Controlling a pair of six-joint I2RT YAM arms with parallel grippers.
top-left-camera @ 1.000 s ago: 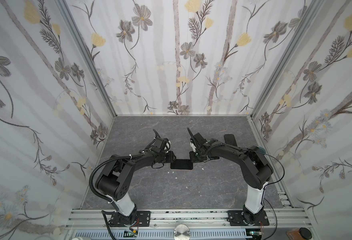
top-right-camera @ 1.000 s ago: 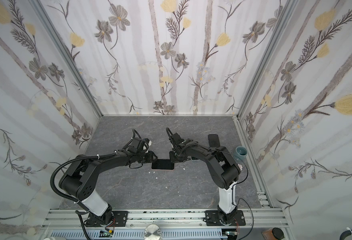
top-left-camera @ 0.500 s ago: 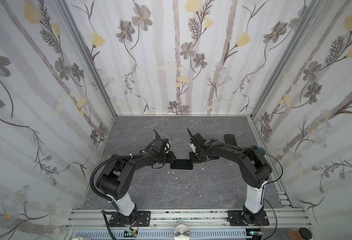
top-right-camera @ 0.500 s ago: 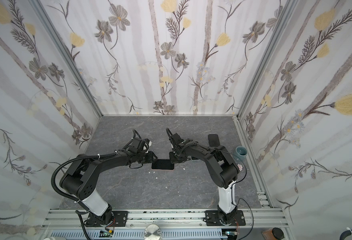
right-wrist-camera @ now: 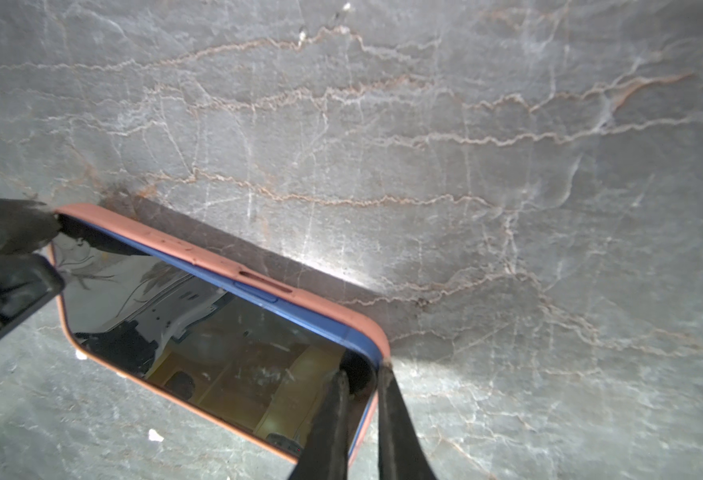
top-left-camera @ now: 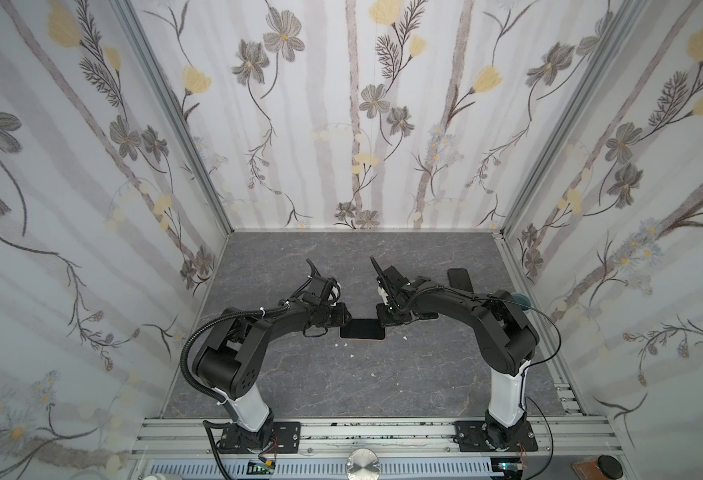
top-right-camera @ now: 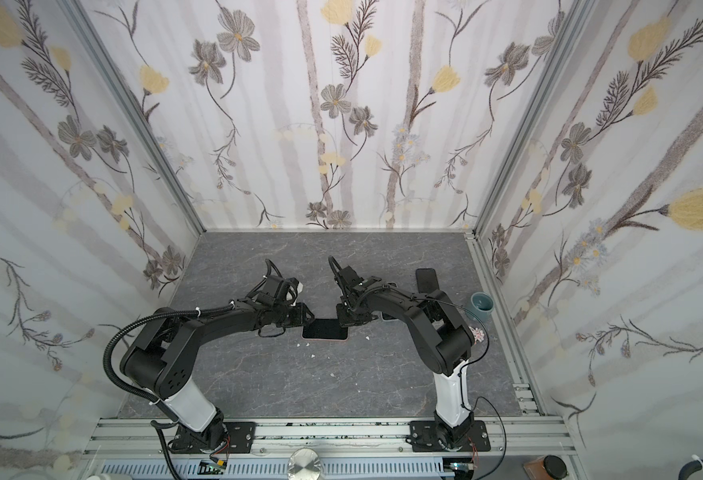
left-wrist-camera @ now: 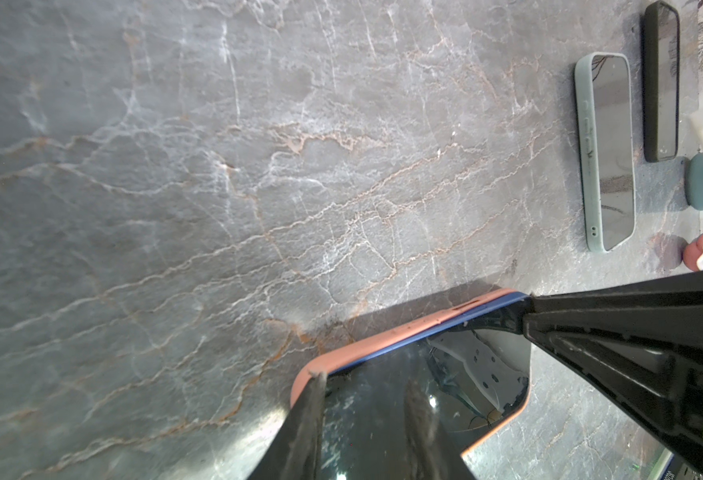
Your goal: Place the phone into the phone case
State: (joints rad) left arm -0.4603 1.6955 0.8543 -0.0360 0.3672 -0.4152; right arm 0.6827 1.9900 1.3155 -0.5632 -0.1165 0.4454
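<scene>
At the middle of the grey marble tabletop [top-left-camera: 341, 395], the blue phone [right-wrist-camera: 217, 332] is lying screen up inside the salmon phone case [right-wrist-camera: 200, 249], with both arms working at its short ends. Set against the top views of a moment ago, the right arm has shifted slightly left and down, while neither the left arm nor the phone is showing any shift. The other change is happening at the right gripper [right-wrist-camera: 362, 370]. Its fingers have been drawing together and are now pinching a corner, one resting on the glass and its partner outside the case wall. The left gripper [right-wrist-camera: 52, 249] is bracing the opposite end with its jaws partly spread. One of its fingertips is pushing on the case corner and the other is lying on the screen, gripping nothing that I can make out. A blue strip of the phone's side is showing above the salmon rim along one long edge, so the phone is probably not sitting fully home there. The squeeze is likely working that corner under the lip, and the proud edge is looking like the part that needs pressing next.
</scene>
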